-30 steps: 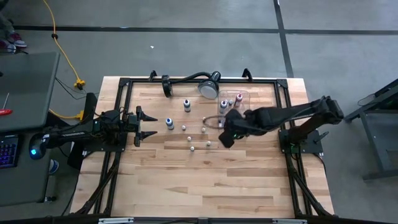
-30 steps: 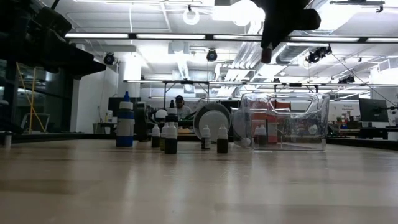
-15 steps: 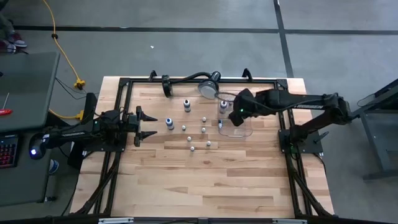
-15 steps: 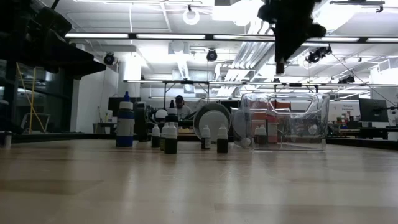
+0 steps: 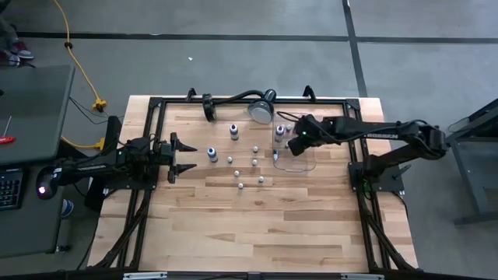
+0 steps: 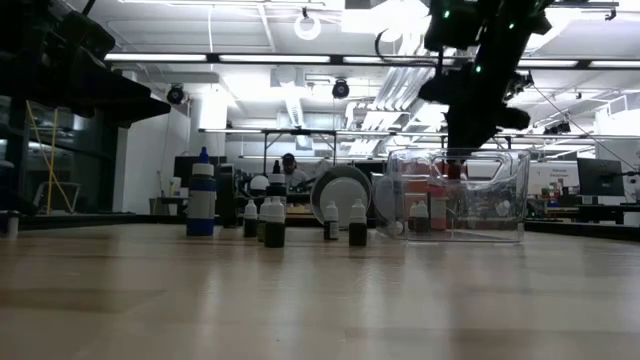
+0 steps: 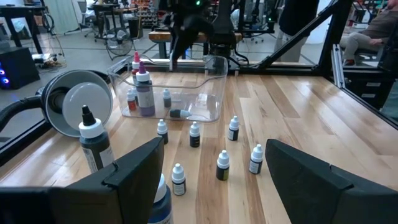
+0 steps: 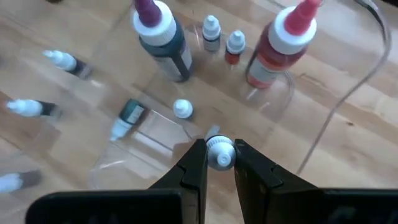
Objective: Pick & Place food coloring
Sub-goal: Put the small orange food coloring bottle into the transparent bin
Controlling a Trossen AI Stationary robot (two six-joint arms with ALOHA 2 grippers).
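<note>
— What have you got in your right pincer (image 8: 220, 163)?

— One small food coloring bottle (image 8: 219, 153), clamped between my two dark fingers. I see only its ribbed white cap, end on; the body is hidden below it, so I cannot tell its colour.

— Where is that in the frame?

— In the high view my right pincer (image 5: 294, 140) sits right of centre, over the clear tray (image 5: 305, 164). In the low view it hangs at the upper right, above the tray (image 6: 510, 200).

— And the other bottles?

— A few loose ones (image 5: 240, 186) stand at the centre of the high view, white caps up. Inside the tray my wrist view shows a tall dark bottle with a purple tip (image 8: 163, 39), a tall red one with a pink tip (image 8: 275, 50), three tiny upright ones (image 8: 212, 32) and one lying on its side (image 8: 127, 119).

— Your left pincer (image 5: 184, 156)?

— Spread wide, centre left of the high view, well apart from the bottles.

— Anything unclear?

— The bottles at my wrist view's left edge are blurred.
</note>
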